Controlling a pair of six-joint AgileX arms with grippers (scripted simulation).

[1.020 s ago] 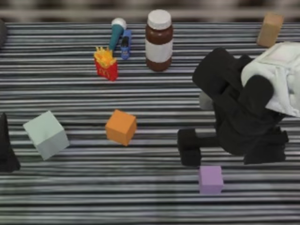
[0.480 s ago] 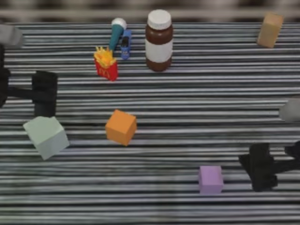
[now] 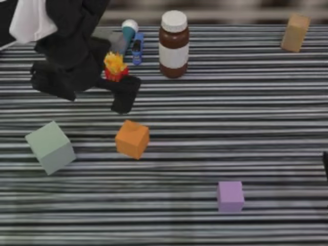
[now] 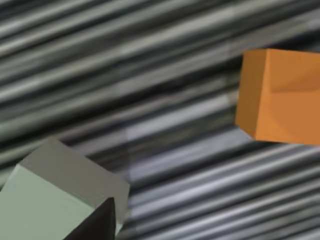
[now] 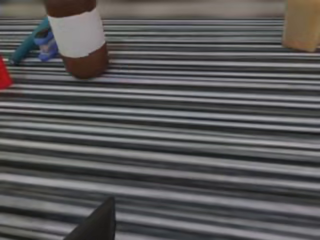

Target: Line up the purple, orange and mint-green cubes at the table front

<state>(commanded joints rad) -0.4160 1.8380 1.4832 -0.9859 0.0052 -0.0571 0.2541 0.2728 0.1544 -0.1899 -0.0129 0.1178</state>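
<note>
From above, the left hand [image 3: 123, 95] hangs just behind the orange cube [image 3: 132, 139], partly covering the fries box [image 3: 115, 66]; how wide it stands I cannot tell. The mint cube [image 3: 50, 147] sits at the desk's [image 3: 215, 133] left, the purple cube [image 3: 230, 196] front right. The left wrist view shows only orange and mint. The right hand is barely seen at the right edge; its wrist view shows the jar [image 5: 77, 37] and tan block [image 5: 301, 24].
</note>
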